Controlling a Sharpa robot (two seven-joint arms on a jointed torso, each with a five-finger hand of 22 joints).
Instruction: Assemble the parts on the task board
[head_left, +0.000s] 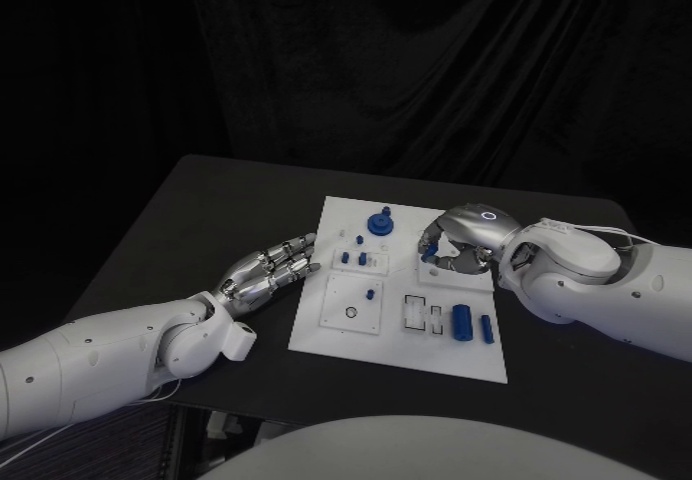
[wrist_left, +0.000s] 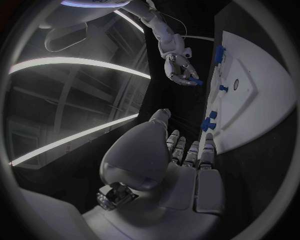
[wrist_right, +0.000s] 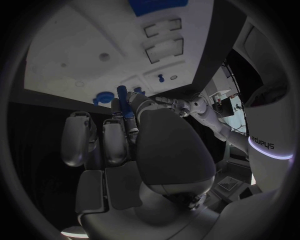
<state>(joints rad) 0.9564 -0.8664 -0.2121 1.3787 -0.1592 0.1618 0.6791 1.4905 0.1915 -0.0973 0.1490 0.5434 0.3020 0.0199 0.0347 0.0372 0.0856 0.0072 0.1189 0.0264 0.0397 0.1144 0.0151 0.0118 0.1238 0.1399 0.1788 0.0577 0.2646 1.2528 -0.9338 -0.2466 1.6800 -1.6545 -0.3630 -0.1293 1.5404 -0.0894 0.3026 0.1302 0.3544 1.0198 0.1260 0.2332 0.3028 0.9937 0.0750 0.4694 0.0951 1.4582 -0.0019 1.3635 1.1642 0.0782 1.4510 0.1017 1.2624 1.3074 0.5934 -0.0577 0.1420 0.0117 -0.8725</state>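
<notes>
So the right hand (head_left: 459, 245) has its fingers closed around a small blue cylindrical peg (wrist_right: 124, 101). In the right wrist view the peg sticks out past the fingertips, its long axis running roughly along the fingers and aimed at the flat white plastic task board (head_left: 329, 330). The left wrist view shows the same blue peg (wrist_left: 195, 81) pinched in that hand, held well above the board's surface.

In the head view the right hand hovers over the board's upper right area, around 2 o'clock from the board's centre. The big blue round gear-like part (head_left: 379, 222) stands at about 10 o'clock from the hand, quite near. A couple of short blue pegs (head_left: 364, 260) stand in the block just beside the fingers at 8 o'clock.

The left hand (head_left: 268, 270) hovers above the black table at the board's left edge, about 9 o'clock, fingers spread and straight, holding nothing.

My guess is the peg goes down into the plate with the circled hole at the board's lower left, so the left hand is nearer. I can't tell which hole.
</notes>
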